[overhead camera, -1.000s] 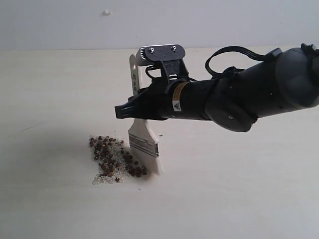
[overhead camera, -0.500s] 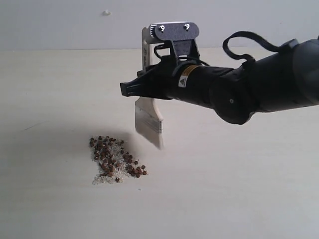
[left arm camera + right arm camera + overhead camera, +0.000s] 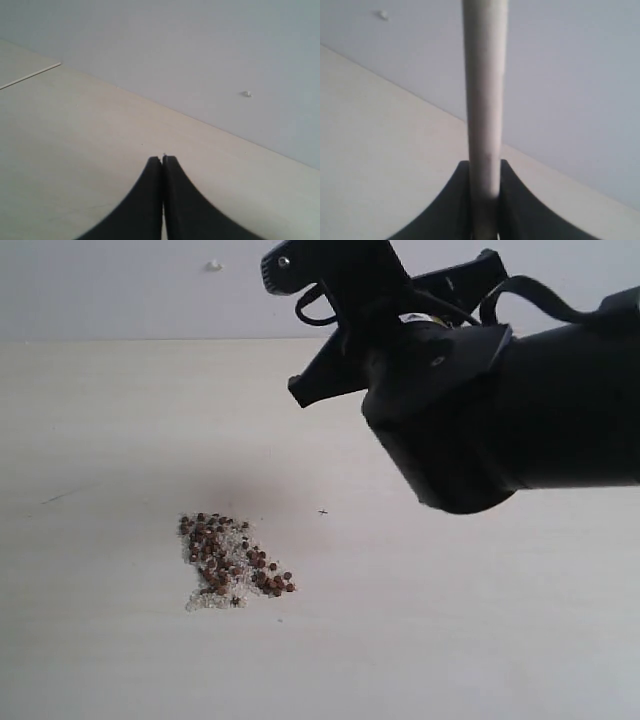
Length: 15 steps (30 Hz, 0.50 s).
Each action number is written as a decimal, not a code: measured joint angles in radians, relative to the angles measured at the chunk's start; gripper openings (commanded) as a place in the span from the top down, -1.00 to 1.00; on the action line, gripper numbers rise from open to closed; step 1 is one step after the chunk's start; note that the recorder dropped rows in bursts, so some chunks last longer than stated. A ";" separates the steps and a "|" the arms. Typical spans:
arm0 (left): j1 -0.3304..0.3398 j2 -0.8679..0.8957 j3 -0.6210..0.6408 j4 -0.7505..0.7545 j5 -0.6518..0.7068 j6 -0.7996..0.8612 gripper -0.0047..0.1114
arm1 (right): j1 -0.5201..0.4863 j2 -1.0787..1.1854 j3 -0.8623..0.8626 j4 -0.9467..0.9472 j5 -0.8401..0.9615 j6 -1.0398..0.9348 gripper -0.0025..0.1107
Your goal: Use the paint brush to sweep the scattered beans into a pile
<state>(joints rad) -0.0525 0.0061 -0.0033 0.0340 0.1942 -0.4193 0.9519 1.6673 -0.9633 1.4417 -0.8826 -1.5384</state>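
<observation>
The beans (image 3: 215, 540) lie in a loose patch, lower left of centre in the exterior view, its long axis slanting from upper left to lower right on the table (image 3: 100, 420); no container shows. Up and right of it, well apart, the right gripper (image 3: 484, 167) clamps the paint brush (image 3: 485, 100) by its handle, bristles hidden. The left gripper (image 3: 162, 161), pinched together and empty, is absent from that view.

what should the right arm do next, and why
Probably bring the brush back down beside the beans and sweep again: the beans still lie in a loose patch, and the right gripper holds the brush high, clear of them.
</observation>
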 measured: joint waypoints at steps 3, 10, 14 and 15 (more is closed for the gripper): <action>0.000 0.000 0.000 0.000 0.000 0.000 0.92 | 0.047 0.005 0.034 0.064 -0.056 0.087 0.96; 0.000 0.000 0.000 0.000 0.000 0.000 0.92 | 0.160 0.122 0.103 -0.001 -0.053 0.514 0.96; 0.000 0.000 0.000 0.000 0.000 0.000 0.92 | 0.211 0.211 0.103 -0.053 -0.055 0.660 0.96; 0.000 0.000 0.000 0.000 0.000 0.000 0.92 | 0.216 0.229 0.103 -0.062 -0.057 0.691 0.96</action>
<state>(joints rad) -0.0525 0.0061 -0.0033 0.0340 0.1942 -0.4193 1.1678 1.8961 -0.8605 1.3799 -0.9399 -0.8478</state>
